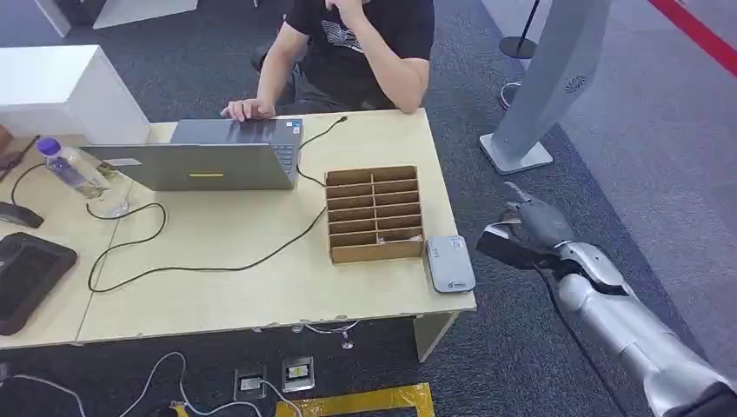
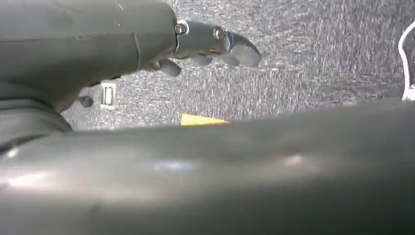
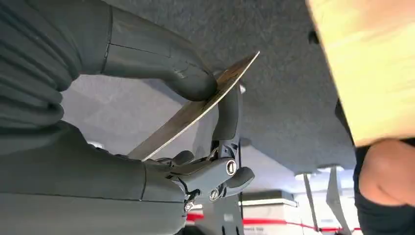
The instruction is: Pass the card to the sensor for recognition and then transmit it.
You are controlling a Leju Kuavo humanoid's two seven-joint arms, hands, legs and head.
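Observation:
My right hand [image 1: 532,228] hangs beside the table's right edge, level with the tabletop, and pinches a thin dark card [image 1: 502,248] between thumb and fingers. The right wrist view shows the card [image 3: 195,110] edge-on, clamped under the thumb [image 3: 161,63]. A grey sensor box [image 1: 449,262] lies flat on the table's front right corner, a short way left of the card. My left hand [image 2: 210,46] hangs over the carpet with its fingers loosely curled and nothing in them.
A cardboard slotted holder [image 1: 374,214] stands just left of the sensor. On the wooden table [image 1: 226,287] are a laptop [image 1: 209,156], a black cable, a water bottle [image 1: 71,169] and a dark device [image 1: 26,274]. A person [image 1: 356,52] sits behind. A grey stand [image 1: 543,95] rises at right.

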